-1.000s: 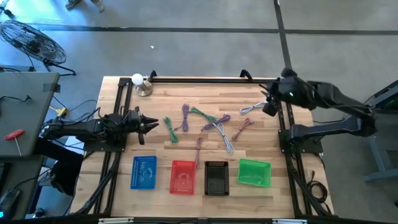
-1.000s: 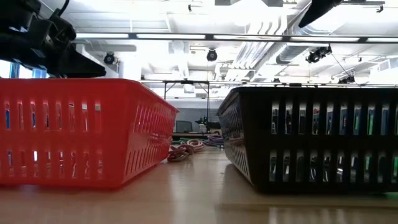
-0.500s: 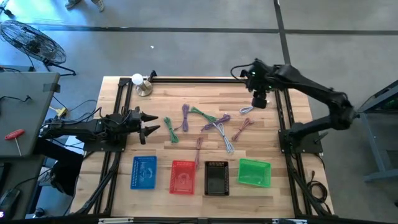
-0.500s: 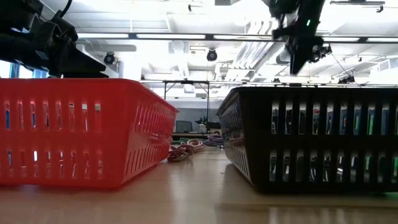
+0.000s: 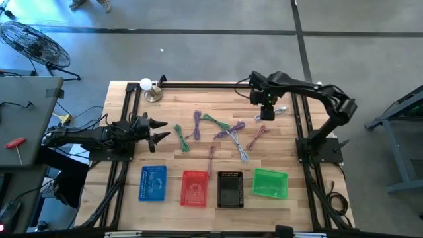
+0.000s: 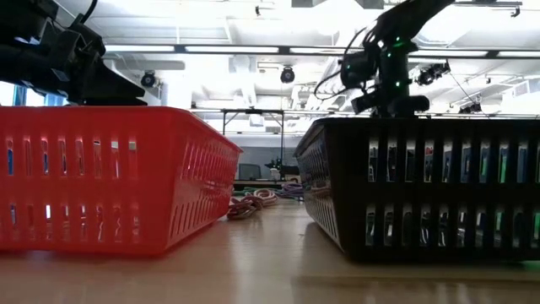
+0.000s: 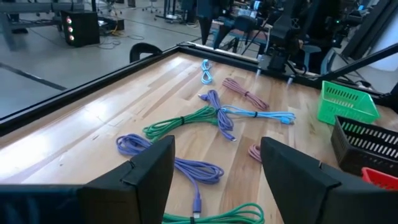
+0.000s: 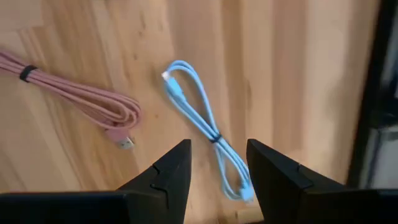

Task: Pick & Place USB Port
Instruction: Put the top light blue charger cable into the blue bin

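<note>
Since a second ago your right arm has swung in from the table's 2 o'clock edge, and the right gripper now hangs over the table's far-right area, directly above the light blue cable. Its jaws stand parted, with nothing held; in the right wrist view the bundled cable lies on the wood between the two fingers, tied at its middle. A pink cable lies just beside it, apart from it. Your left gripper has not shifted: it waits at the table's 9 o'clock edge, jaws wide and empty, pointing toward the cable pile at centre. That pile holds green, purple and light blue bundles, some crossing one another. Along the 6 o'clock edge four baskets stand in a row: the blue basket, red basket, black basket and green basket. A small lamp-like object stands at the 11 o'clock corner. None of the baskets holds a cable.
</note>
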You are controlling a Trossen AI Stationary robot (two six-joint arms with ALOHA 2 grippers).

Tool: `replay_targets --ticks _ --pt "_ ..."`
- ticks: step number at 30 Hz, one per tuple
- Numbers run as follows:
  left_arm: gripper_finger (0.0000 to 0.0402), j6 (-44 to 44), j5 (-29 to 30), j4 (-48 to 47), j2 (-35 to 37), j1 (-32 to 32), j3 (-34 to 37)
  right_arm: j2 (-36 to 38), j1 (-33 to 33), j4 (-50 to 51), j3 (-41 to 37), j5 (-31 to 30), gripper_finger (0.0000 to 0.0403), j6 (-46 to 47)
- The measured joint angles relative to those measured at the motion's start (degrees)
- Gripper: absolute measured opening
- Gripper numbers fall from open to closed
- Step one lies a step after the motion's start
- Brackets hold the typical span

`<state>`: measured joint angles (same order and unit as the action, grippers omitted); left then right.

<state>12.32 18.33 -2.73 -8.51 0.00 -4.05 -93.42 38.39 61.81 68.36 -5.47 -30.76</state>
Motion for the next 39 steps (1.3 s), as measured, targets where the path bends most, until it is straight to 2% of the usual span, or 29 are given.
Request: replay_targets --ticks 17,23,32,36,39 --pt "0.0232 -1.6 0.4 -0.4 0.0 0.0 0.0 -9.7 0.0 -3.1 -0.4 1.3 0.0142 -3.4" --pt "0.0232 -1.7 0.2 -0.4 0.0 0.0 0.0 -10.1 0.0 -6.7 -5.5 0.5 0.0142 -5.1" --pt "0.0232 -1.7 0.3 -0.4 0.0 0.0 0.0 -9.5 -0.2 -18.0 -14.0 -3.5 0.0141 -8.5" --pt "0.0232 -2.8 0.5 -0.4 0.0 0.0 0.0 -9.4 -0.1 -19.0 -14.4 -3.0 0.0109 -8.2" --pt "0.0232 -3.4 0.7 -0.4 0.0 0.0 0.0 -9.5 -0.2 -20.0 -14.5 -4.0 0.0047 -7.8"
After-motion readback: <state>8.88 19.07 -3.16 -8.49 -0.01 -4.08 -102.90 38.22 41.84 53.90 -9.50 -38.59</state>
